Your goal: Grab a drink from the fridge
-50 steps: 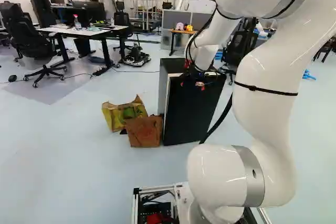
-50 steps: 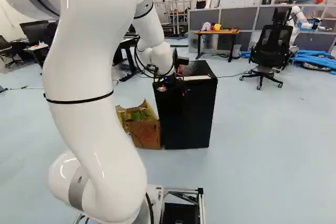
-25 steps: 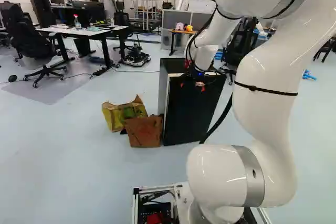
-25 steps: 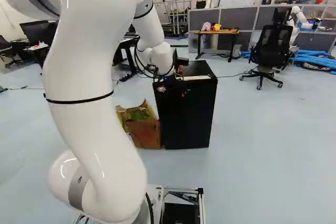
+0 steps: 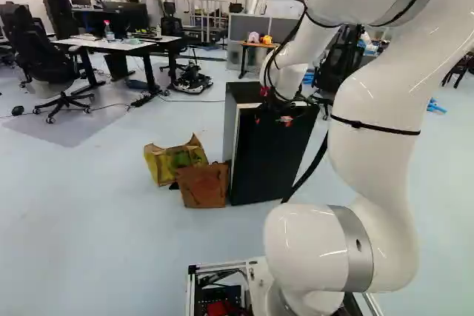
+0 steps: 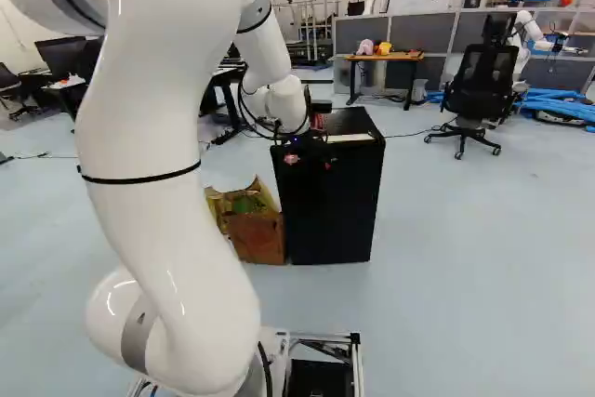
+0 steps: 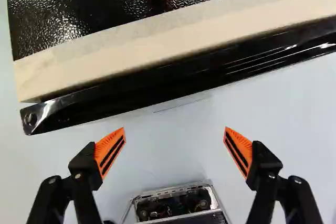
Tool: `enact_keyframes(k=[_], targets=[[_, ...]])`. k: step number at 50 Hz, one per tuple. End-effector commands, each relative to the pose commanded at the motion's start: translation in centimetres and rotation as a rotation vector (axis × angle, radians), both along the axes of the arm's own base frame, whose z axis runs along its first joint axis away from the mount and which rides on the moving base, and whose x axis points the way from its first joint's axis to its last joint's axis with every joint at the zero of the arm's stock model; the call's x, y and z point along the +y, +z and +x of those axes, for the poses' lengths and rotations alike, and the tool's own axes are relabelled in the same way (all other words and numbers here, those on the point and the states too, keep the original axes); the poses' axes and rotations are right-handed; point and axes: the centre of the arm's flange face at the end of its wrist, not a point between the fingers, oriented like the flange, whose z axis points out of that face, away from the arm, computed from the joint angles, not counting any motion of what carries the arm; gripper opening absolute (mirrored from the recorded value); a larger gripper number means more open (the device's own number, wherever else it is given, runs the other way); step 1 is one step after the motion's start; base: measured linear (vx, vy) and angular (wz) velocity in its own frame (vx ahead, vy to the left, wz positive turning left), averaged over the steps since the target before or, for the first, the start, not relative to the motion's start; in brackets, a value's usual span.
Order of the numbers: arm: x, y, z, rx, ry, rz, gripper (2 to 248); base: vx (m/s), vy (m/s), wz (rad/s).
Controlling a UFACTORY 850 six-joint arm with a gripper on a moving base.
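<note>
Claw (image 7: 175, 129) spread wide, gripping nothing: I have it facing the mini-fridge door (image 7: 157, 86) ahead, presumably to catch its edge and pull

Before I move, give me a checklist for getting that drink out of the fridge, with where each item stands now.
1. Gripper open: ok, fingers spread wide.
2. Nothing held: ok, only floor shows between the pads.
3. Pads off the door: ok, the wrist view shows no contact.
4. Door open for reaching in: not ok, it looks shut.
5. Drink in sight: not ok, none shows; whether any is inside, cannot tell.
6. Room for the door to swing: cannot tell; a brown box stands close by the fridge.
</note>
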Motion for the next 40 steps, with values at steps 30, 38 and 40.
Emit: enact_keyframes(k=[30,38,40], targets=[[-0.1,0.0,1.0,0.010,0.123,-0.088,247,0.000,0.000,0.000],[0.0,0.0,1.4,0.008,0.130,-0.091,247,0.000,0.000,0.000],[0.0,0.0,1.5,0.008,0.131,-0.091,247,0.000,0.000,0.000]])
